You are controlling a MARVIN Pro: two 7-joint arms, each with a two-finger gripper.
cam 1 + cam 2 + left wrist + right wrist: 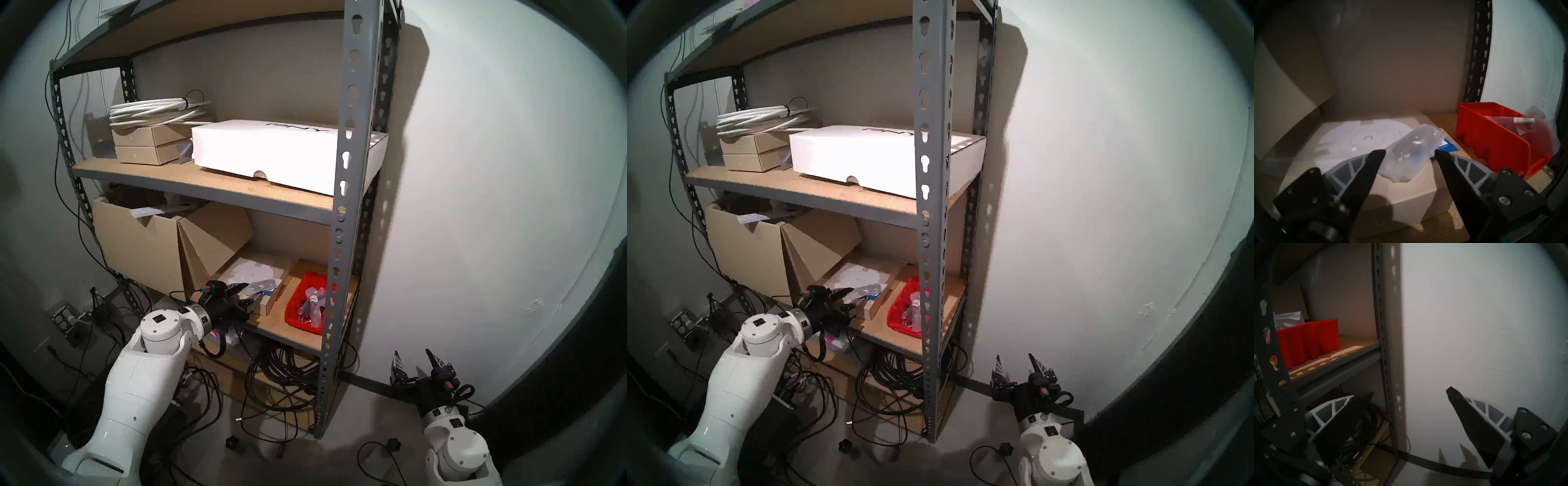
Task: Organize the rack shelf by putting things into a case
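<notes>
The grey rack (349,169) has a red bin (298,305) (1491,140) (1308,343) at the right end of its lower shelf board. Clear plastic bags of hardware (314,305) (1532,129) lie in the bin. Another clear bag (1412,149) (263,285) lies on a flat tan box (1407,195) left of the bin. My left gripper (1409,152) (249,293) is open at the shelf's front, its fingertips (1378,153) on either side of that bag's near end, not closed on it. My right gripper (415,359) (1410,392) hangs open and empty, low by the wall to the rack's right.
A blue-and-white card (1447,146) lies under the bag's far end. A large open cardboard box (135,244) fills the shelf's left side. Above are a white PNY box (271,152) and coiled white cable (156,112). Black cables (281,373) pile up under the shelf.
</notes>
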